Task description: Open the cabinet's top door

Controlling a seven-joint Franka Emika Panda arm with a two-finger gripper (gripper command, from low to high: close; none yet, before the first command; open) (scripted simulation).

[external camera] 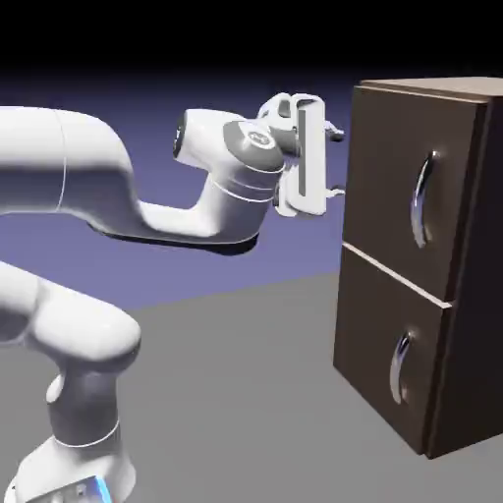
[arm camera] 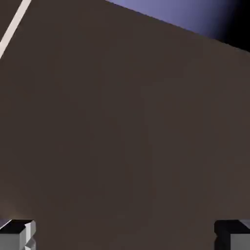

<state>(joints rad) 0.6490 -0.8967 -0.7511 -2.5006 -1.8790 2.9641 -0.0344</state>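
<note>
The cabinet [external camera: 479,246] is a tall dark brown box at the exterior view's right. Its top door [external camera: 388,167] lies flush and carries a long curved silver handle [external camera: 423,201]. My gripper [external camera: 340,162] hovers just off the door's left edge at upper-door height, pointing at the front, one finger above the other. It is open and holds nothing, and it is well left of the handle. In the hand view flat brown door wood [arm camera: 127,127] fills the picture. My grey fingertips [arm camera: 17,233] sit far apart at the bottom corners, and no handle shows there.
Below the top door is a shorter panel [external camera: 378,329] with a smaller silver handle [external camera: 400,368]. A pale seam [arm camera: 12,29] crosses the hand view's top left corner. The grey table [external camera: 246,373] stretches between the robot's base and the cabinet.
</note>
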